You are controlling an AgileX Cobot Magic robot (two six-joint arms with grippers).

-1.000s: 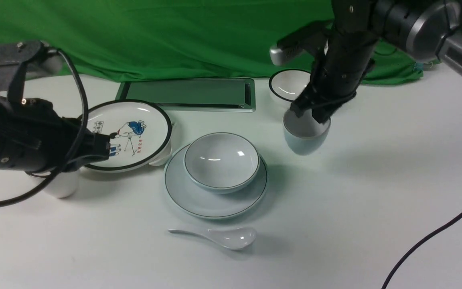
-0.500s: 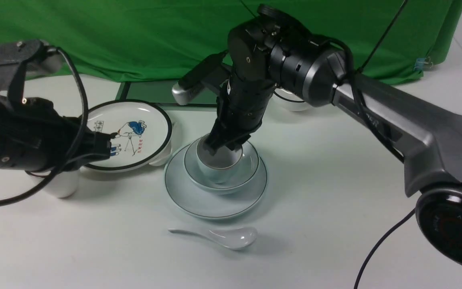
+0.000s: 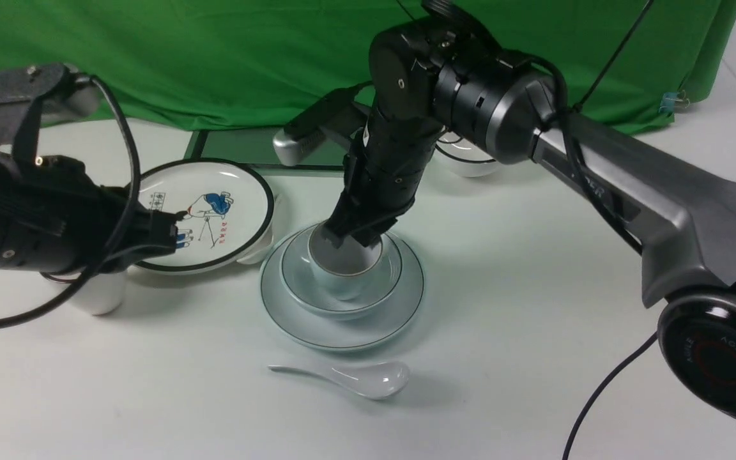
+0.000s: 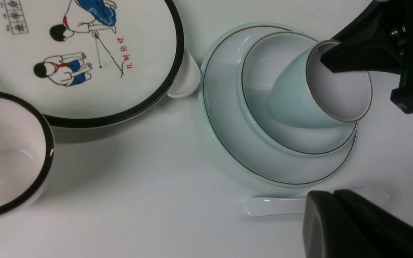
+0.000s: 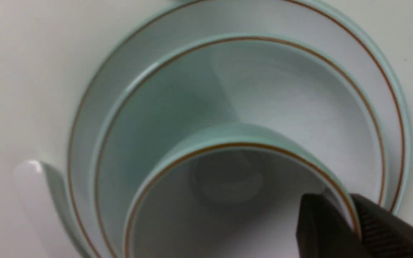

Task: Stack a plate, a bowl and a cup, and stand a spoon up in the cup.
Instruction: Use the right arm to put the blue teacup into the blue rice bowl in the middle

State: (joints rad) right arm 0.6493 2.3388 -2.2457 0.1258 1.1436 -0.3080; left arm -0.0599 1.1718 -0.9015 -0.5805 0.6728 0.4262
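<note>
**Current state.** The right gripper [image 3: 356,237] is closed narrowly on the rim wall of the handleless pale blue tapered ceramic cup [image 3: 342,271], with one finger inside the mouth and one outside. The cup stands inside the shallow pale blue ceramic bowl [image 3: 388,281]. The bowl rests centred on the round pale blue-grey ceramic plate [image 3: 342,335]. In the left wrist view the cup [image 4: 292,104] appears to lean, so full seating of its base cannot be confirmed. The left gripper [image 4: 323,200] is closed and empty, well apart from the stack.

**Remaining item.** The glossy white ceramic soup spoon [image 3: 355,378] lies on the white table [image 3: 534,287] just beside the plate, on the robot's side of it.

**Handling notes.**
- All four pieces are glazed ceramic and are likely rigid, slick and prone to chipping.
- The rim pinch gives little contact area. Release only once the cup is upright and bearing on the bowl.
- Take the spoon by its tapered handle, which lies low on the table. Expect it to skid under the fingers.
- The cup is probably light and may tip under the spoon's weight.
</note>
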